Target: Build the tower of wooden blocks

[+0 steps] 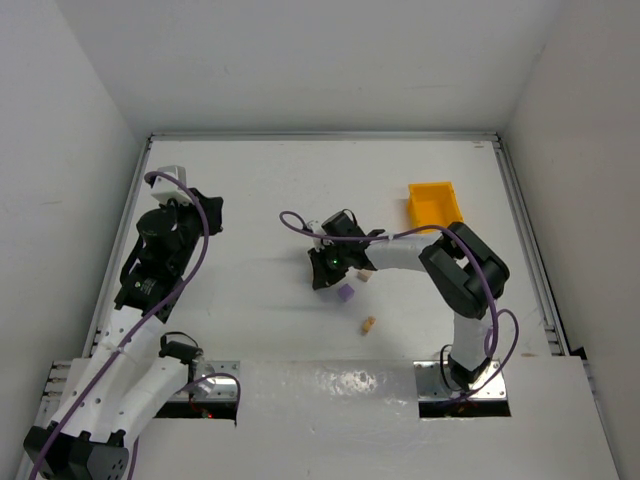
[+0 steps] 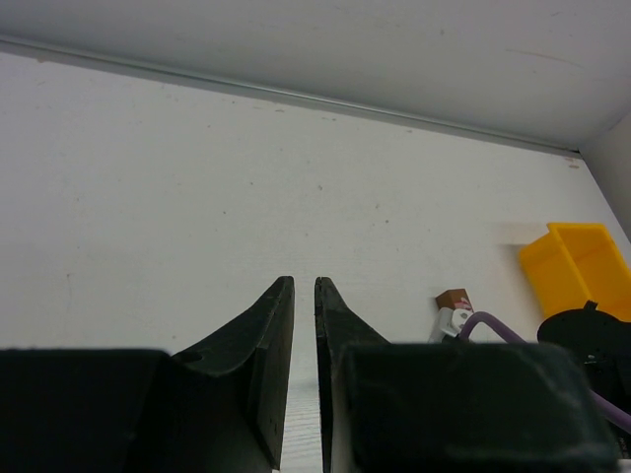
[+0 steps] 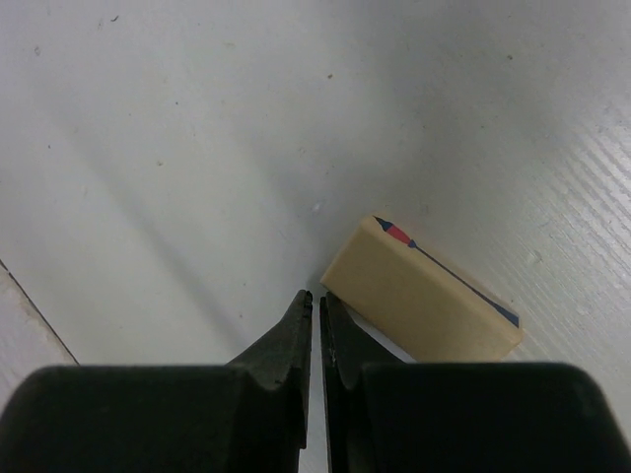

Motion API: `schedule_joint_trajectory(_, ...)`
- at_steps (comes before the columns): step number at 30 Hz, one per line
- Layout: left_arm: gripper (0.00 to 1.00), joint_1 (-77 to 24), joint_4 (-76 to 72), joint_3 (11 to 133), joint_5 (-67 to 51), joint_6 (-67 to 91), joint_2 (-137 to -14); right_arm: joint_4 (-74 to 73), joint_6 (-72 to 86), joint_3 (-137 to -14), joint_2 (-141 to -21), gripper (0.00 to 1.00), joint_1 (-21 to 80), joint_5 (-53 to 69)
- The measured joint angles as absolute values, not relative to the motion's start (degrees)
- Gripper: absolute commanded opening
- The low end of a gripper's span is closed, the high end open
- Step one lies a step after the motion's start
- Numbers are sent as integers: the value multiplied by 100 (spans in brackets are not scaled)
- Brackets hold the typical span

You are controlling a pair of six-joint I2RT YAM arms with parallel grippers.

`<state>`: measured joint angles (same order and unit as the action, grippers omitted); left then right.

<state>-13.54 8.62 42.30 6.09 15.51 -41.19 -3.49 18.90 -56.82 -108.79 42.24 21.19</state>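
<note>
One purple block (image 1: 345,293), two tan blocks (image 1: 369,324) (image 3: 424,296), one brown block (image 2: 455,298), one yellow bin (image 1: 435,203).

white table (image 1: 260,190) | yellow bin (image 1: 436,205) standing far right on it | metal rail (image 1: 320,136) along far edge | pale walls (image 1: 60,100) on three sides

- Bright, even light from above; white table (image 1: 260,180) nearly washes out.
- Glare on the shiny near edge, top view.
- Right wrist view: soft diagonal shadows, block (image 3: 424,291) sharp.
</note>
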Motion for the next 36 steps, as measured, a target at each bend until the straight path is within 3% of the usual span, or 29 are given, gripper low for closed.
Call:
schedule_joint_trajectory(18,12,-1354,860,4230,587,1551,-4121,-585,1837,-5822,-10847,9,4224,1986)
schedule_joint_trajectory(25,12,-1354,860,4230,569,1553,-4115,-1085,1691,-6147,-9988,27,4010,1750)
schedule_joint_trajectory(29,12,-1354,862,4230,543,1555,-4069,-1068,1739,-6510,-9741,54,3293,1153)
schedule_joint_trajectory(32,12,-1354,860,4230,499,1573,-3986,-1201,1715,-6694,-9828,63,2871,303)
schedule_joint_trajectory(36,13,-1391,856,4230,475,1588,-3863,-1426,1691,-6930,-10248,65,2799,-423)
